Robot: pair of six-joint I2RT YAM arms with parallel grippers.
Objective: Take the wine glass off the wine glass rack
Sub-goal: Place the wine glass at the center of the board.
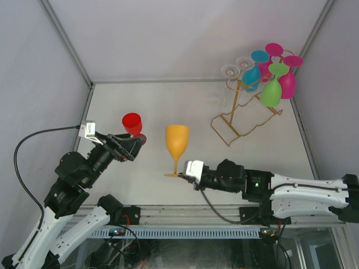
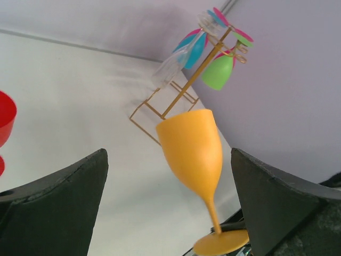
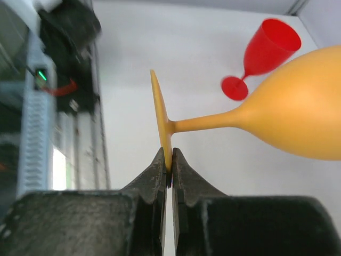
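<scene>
R gripper [image 3: 167, 173] first, low centre of the wrist view: jaws clamped tight on the rim of the foot [image 3: 160, 114] of the orange wine glass [image 1: 176, 141], a thin edge-on pinch w/ little pad contact. In the top view the glass stands upright at mid frame, bowl up, already off the rack and well apart from it. The foot hangs well above the table [image 1: 140, 98].

My read: this is the handover to the L gripper. To do it well I'd keep the stem vertical, hold still till the L gripper has the glass, then part the jaws slowly. Grip is off-centre, so any wrist roll tips the bowl. Afterwards, back out straight toward the bottom of the frame so a finger doesn't hook the foot.

L gripper [image 1: 137, 144] is left of centre, jaws wide apart, holding nothing, just beside the red glass [image 1: 132, 121]. I'd bring it to the orange glass to take it.

Far upper right: wine glass rack [image 2: 192, 80] w/ several glasses hanging bowl-down, incl. a green glass [image 1: 271, 92].
</scene>
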